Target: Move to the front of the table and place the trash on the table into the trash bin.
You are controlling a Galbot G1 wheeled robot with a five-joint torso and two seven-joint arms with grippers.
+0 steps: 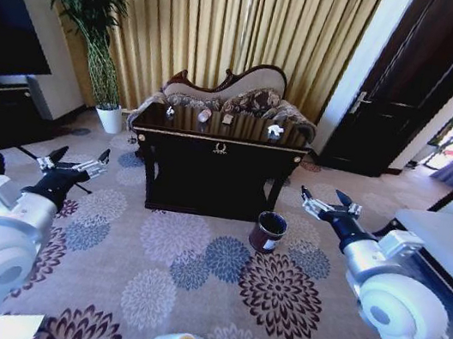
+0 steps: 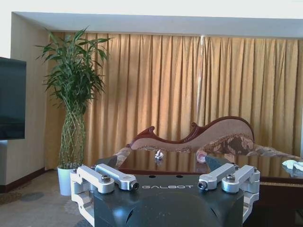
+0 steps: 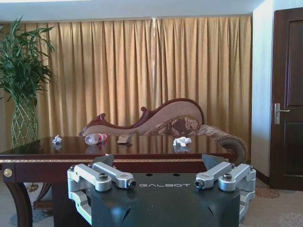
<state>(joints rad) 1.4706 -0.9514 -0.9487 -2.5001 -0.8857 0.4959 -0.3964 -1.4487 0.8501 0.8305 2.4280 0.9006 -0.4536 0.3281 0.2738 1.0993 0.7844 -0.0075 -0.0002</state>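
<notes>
- While the robot faces the table (image 1: 220,144) from well back across the patterned carpet (image 1: 191,277), the head view shows none of the clearing done: the bottle (image 1: 204,116), a crumpled white scrap (image 1: 275,131), a second scrap (image 1: 170,111) and a small packet (image 1: 227,118) all lie on the tabletop, and the trash bin (image 1: 267,231) stands on the floor just in front of the table's right end
- The left gripper (image 1: 72,163) and right gripper (image 1: 328,206) hang short of the table, each with fingers spread and holding nothing
- In the left wrist view, the left gripper (image 2: 166,182) is spread wide and empty, with a white scrap (image 2: 158,154) on the table (image 2: 189,165) beyond it
- In the right wrist view, the right gripper (image 3: 163,179) is likewise spread and empty; on the table (image 3: 118,158) beyond lie the bottle (image 3: 96,138), packet (image 3: 124,139) and two scraps (image 3: 182,141)
- By my judgement the approach is unfinished, and every pick and drop remains
</notes>
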